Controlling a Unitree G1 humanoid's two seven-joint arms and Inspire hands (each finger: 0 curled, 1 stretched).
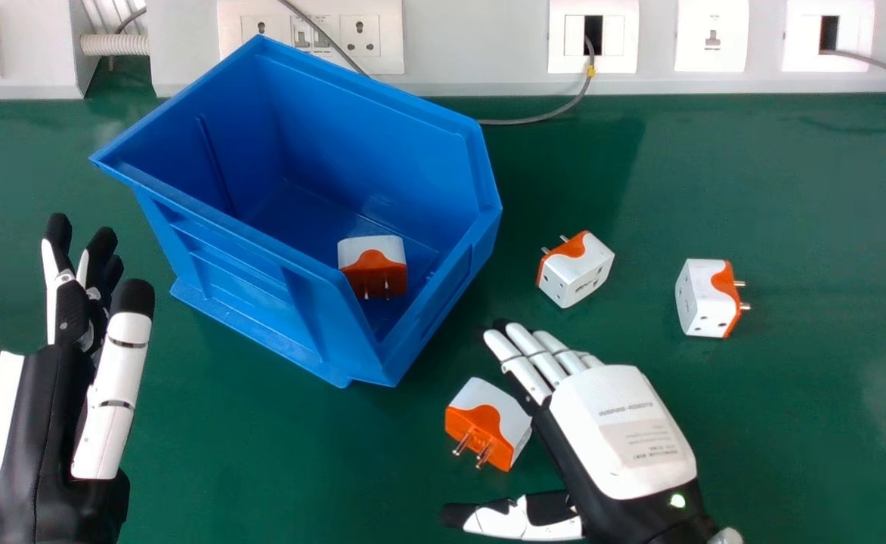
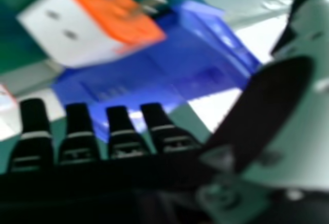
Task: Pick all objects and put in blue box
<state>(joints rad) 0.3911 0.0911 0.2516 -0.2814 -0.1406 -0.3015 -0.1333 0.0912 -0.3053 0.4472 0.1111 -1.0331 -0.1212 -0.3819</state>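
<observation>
Head view: the right hand, released, with fingers straight and thumb spread, brackets a white-and-orange plastic plug adapter on the green tabletop, presumably to grasp it next. The blue plastic box stands open-topped for drops, one boxed adapter inside; a nearer loose adapter and a farther loose adapter await pickup. The left hand, fingers extended, idles at the view's left, likely keeping clear.

A green desk stretches beneath the right fingers. Well beyond them, pale trunking bears white sockets, with grey cables trailing out.
</observation>
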